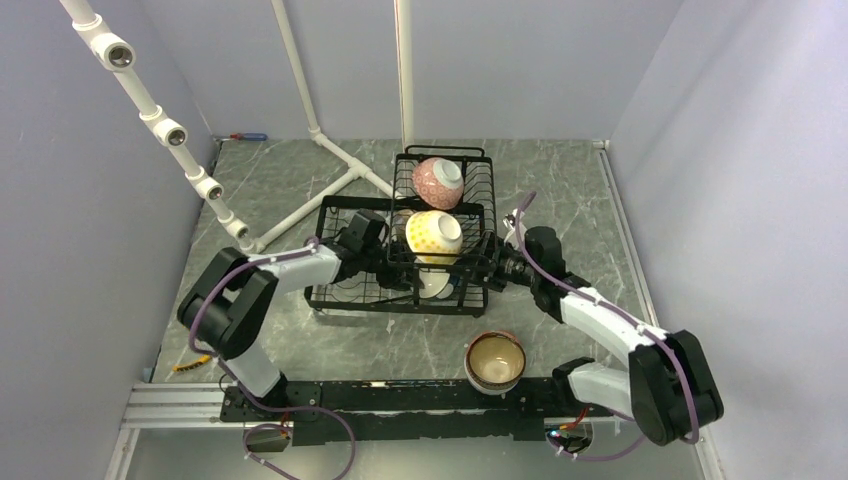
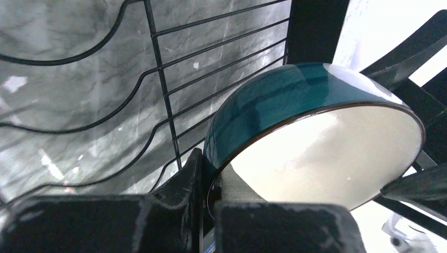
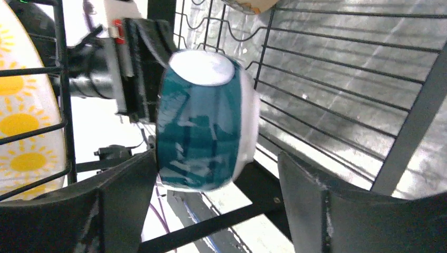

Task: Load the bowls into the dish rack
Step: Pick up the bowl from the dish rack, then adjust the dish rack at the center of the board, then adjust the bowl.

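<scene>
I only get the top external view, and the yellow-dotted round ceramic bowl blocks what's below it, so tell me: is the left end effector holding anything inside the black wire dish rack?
Observer: Yes, the left end effector is shut on the rim of a teal-and-white round ceramic bowl.
Operator: Is the right end effector gripping it too?
Observer: No, the right end effector is open, jaws wide on either side of that bowl.
Operator: How is the bowl oriented?
Observer: Tipped on its side over the black wire dish rack's bars, white foot toward the right arm.
</scene>
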{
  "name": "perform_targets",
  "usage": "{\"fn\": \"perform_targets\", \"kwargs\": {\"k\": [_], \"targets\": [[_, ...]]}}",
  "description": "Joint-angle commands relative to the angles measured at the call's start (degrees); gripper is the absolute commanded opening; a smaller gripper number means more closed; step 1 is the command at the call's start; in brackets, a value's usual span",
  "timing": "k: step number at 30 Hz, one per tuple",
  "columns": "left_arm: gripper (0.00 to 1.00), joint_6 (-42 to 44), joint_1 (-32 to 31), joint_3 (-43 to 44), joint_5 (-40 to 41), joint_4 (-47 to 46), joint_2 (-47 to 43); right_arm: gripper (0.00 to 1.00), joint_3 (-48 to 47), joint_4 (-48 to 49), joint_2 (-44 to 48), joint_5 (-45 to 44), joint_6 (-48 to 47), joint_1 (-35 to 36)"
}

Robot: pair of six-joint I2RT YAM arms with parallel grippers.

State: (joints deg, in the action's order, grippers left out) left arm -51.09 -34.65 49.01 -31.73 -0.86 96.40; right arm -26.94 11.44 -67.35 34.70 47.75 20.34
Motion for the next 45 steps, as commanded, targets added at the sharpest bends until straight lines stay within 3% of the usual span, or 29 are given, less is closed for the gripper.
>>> {"fn": "perform_targets", "kwargs": {"k": [1,8,19,24,31,37,38,41,42,43,45], "targets": [[0.03,8.82,0.12,4.25,6.26,12.24,-9.46,0.9,-0.9,-5.13,6.05,-7.01,-3.52,-0.96],[0.03,14.95,0.97,7.93,22.23,30.4,-15.05,1.0,0.61,-11.11,13.52,-15.56,-4.02,-2.75],[0.03,17.61,6.54,6.61,28.64,36.5,-22.24,1.0,-1.58,-22.04,16.62,-26.85,-9.05,-3.37],[0.03,18.69,8.22,5.85,29.64,36.17,-24.62,1.0,1.46,-21.03,18.7,-38.73,-8.28,-3.55],[0.03,18.99,8.36,4.98,26.79,33.65,-24.35,1.0,9.92,-6.18,16.54,-29.56,-3.79,-5.39],[0.03,18.73,8.38,3.68,25.13,31.56,-21.95,0.99,10.71,-1.21,10.19,-22.17,-4.74,-6.8],[0.03,18.89,8.38,3.57,24.85,31.23,-21.91,0.96,10.58,-0.74,9.54,-21.74,-6.31,-6.8],[0.03,19.08,8.41,3.37,25.17,30.85,-21.87,0.59,12.44,3.34,10.34,-22.53,-8.25,-7.02],[0.03,19.17,8.46,3.41,25.26,30.84,-21.81,0.26,13.48,4.68,11.0,-24.45,-6.63,-7.06],[0.03,19.18,8.46,3.45,25.3,30.83,-21.71,0.11,14.35,5.51,11.51,-26.14,-4.83,-7.07],[0.03,19.19,8.46,3.57,25.08,30.7,-21.42,0.05,15.93,9.39,11.24,-25.44,-3.08,-7.1]]}}
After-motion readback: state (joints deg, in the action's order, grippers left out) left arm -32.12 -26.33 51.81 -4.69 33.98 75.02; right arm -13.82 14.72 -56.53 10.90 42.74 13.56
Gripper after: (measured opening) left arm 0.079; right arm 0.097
